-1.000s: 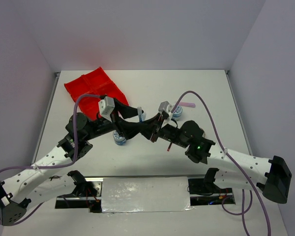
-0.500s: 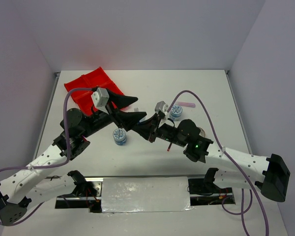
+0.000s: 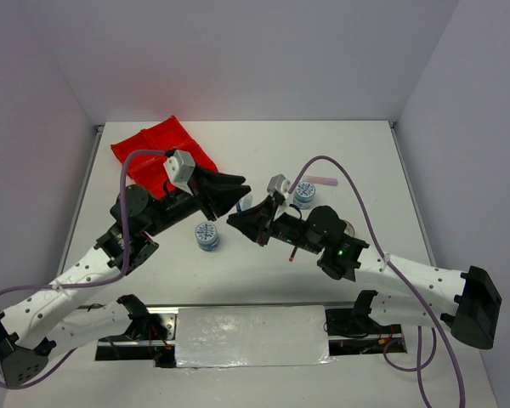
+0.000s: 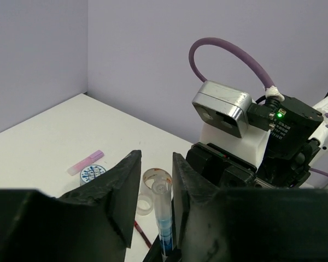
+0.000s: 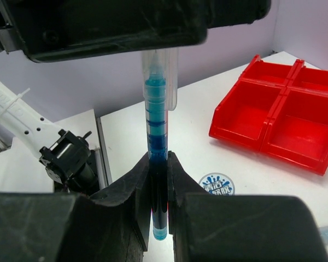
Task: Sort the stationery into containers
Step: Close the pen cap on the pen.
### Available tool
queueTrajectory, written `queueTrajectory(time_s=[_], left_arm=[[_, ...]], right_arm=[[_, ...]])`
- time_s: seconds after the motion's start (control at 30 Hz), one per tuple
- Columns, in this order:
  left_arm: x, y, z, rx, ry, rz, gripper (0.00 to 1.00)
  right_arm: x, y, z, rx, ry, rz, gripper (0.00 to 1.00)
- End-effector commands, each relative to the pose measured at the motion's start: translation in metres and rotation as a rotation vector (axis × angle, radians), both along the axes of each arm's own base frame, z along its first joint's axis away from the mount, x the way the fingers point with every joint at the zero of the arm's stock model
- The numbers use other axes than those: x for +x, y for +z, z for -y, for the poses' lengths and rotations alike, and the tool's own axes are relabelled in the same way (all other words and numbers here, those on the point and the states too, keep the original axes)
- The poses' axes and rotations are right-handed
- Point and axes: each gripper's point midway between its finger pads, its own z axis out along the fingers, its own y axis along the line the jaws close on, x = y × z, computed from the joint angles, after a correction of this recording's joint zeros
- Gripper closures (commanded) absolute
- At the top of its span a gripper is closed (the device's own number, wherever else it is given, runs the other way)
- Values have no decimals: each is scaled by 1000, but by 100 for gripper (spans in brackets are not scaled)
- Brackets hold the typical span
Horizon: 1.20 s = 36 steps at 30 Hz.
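Pen [image 5: 156, 164], light, stiff, slick plastic, stands upright above the worktop [image 5: 191, 147], clamped low in the right gripper [image 5: 158, 185]. Left gripper [image 4: 156, 161] straddles its capped top; whether it pinches, I cannot tell. Best held by the barrel, not the cap.

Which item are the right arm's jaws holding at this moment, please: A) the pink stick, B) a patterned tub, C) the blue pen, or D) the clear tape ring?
C: in the right wrist view the blue pen stands upright, clamped between the right arm's jaws.
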Motion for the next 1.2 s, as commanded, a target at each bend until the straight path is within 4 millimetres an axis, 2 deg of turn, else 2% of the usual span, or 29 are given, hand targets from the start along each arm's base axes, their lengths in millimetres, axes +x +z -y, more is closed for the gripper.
queueTrajectory(time_s=[0.0,0.1,0.13,0.2,0.23,0.33,0.47,0.57,0.63,0.67,0.7,0.73,0.77,0.8,0.9,1.07,1.17], left_arm=[[-4,12,2,-24,-22,44,60],[-7,8,5,-21,-49,32,70],[-9,7,7,-16,-63,29,79],[-7,0,11,5,-77,-2,89],[-7,-3,13,11,-83,-12,100],[-6,-20,18,39,-106,-68,100],[-3,-52,26,79,-126,-155,100],[2,-88,28,127,-108,-246,100],[0,-102,30,138,-122,-274,100],[0,-118,31,150,-123,-317,100],[-2,-126,32,155,-139,-334,100],[-1,-132,35,152,-146,-345,100],[-4,-149,36,157,-160,-386,100],[-7,-155,39,159,-183,-401,100],[-13,-182,44,164,-223,-463,100],[-32,-212,50,214,-273,-506,100],[-34,-228,46,247,-240,-537,100]], right_arm=[[3,34,6,66,-27,47,100],[4,39,7,77,-32,52,100],[4,40,7,77,-35,55,100],[5,47,8,90,-40,69,100],[4,51,8,98,-42,77,100],[4,68,9,123,-36,117,100],[6,101,13,170,-46,188,100],[6,127,21,217,-52,235,100],[6,147,27,253,-67,268,100],[5,155,29,264,-64,282,100],[5,161,30,270,-62,288,100],[6,175,32,289,-64,305,100],[6,182,33,298,-61,317,100],[5,185,31,299,-50,325,100],[4,215,34,332,-48,371,100],[9,243,40,328,-65,434,100],[8,254,47,339,-75,454,100]])
